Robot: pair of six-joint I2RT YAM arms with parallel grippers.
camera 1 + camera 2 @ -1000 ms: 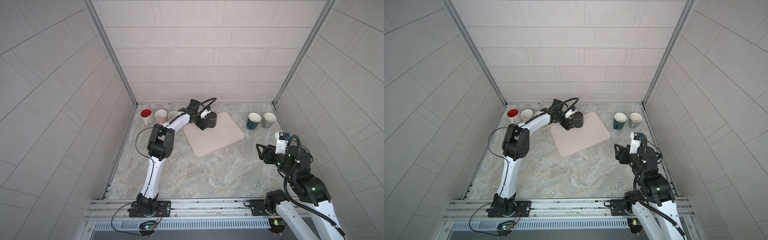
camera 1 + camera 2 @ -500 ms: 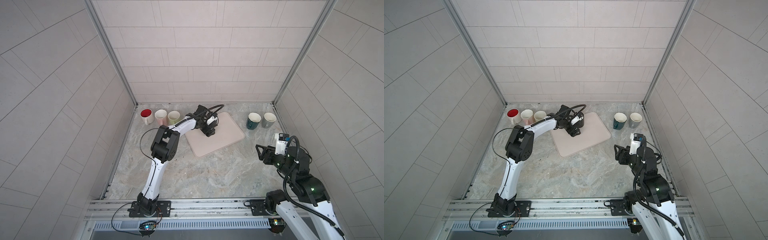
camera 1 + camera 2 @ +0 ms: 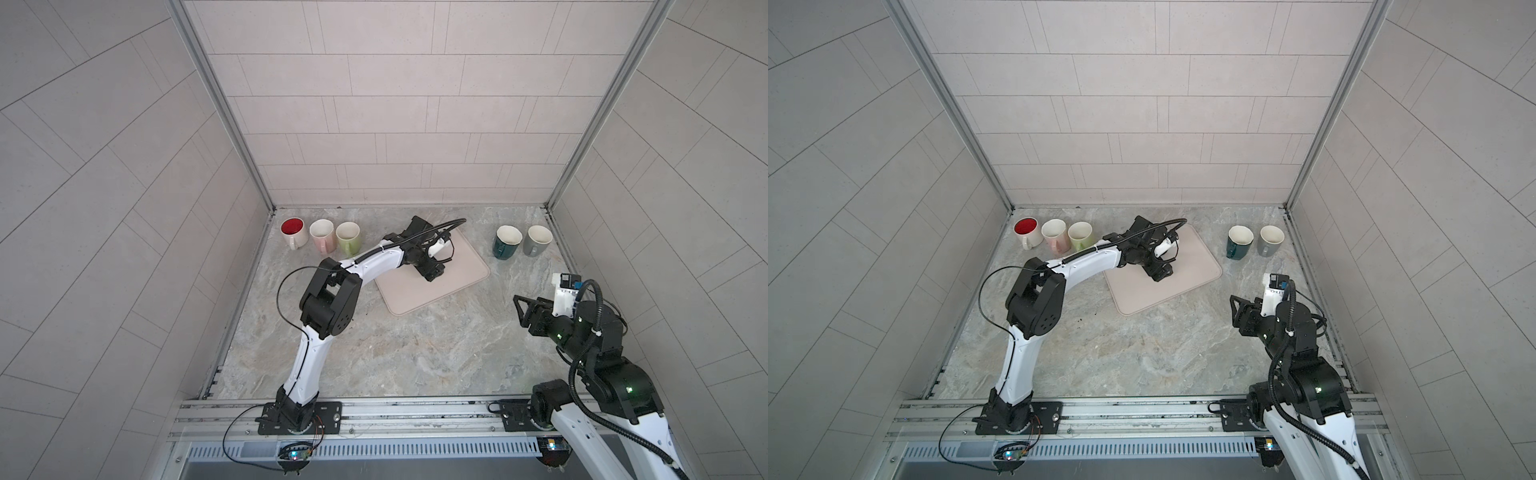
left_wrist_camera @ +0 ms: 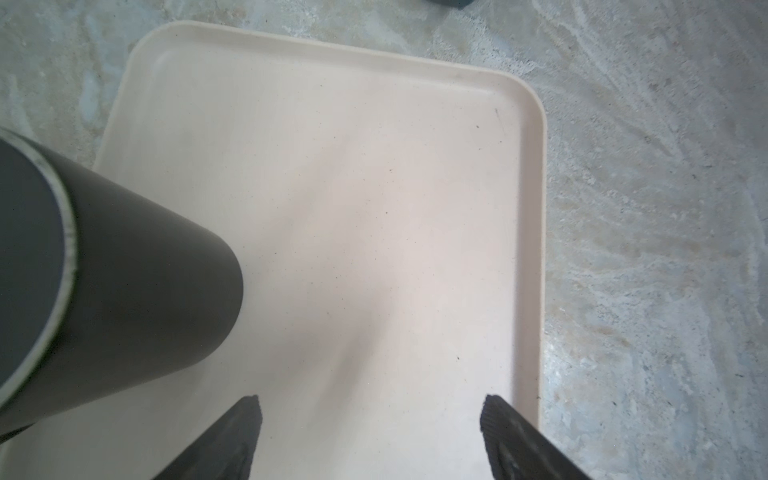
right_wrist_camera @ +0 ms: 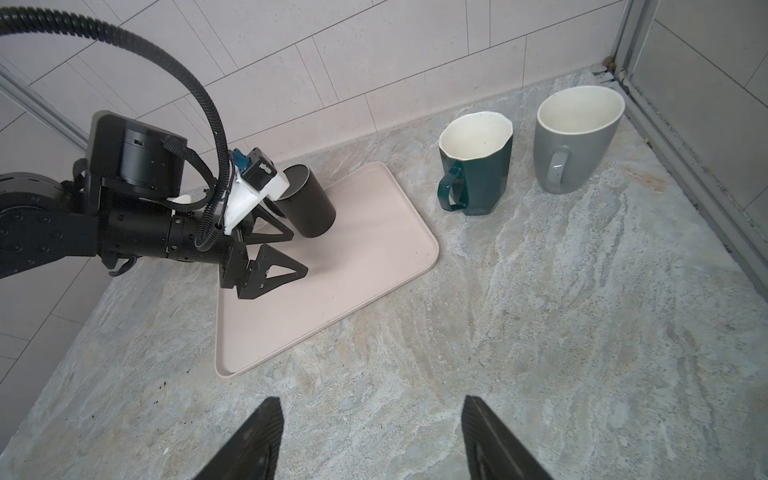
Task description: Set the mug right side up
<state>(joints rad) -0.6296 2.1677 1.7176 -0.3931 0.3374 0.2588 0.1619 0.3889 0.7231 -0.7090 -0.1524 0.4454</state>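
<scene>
Six mugs in all: upper left in both top views stand three glossy ones, a red-lined mug (image 3: 293, 232), a pink mug (image 3: 323, 235) and a green mug (image 3: 348, 237). At centre the smooth matte black mug (image 5: 309, 203) stands on the beige round-cornered tray (image 3: 465, 278), hidden under the arm in the top views, handle partly seen, upper end seemingly flat with a pale ring. Of two grippers, the left gripper (image 4: 370, 415) gapes empty beside it; further right stand a faceted teal mug (image 3: 506, 243) and a grey mug (image 3: 538, 241), and the right gripper (image 5: 372, 415) gapes empty over the veined stone counter (image 3: 395, 353).
</scene>
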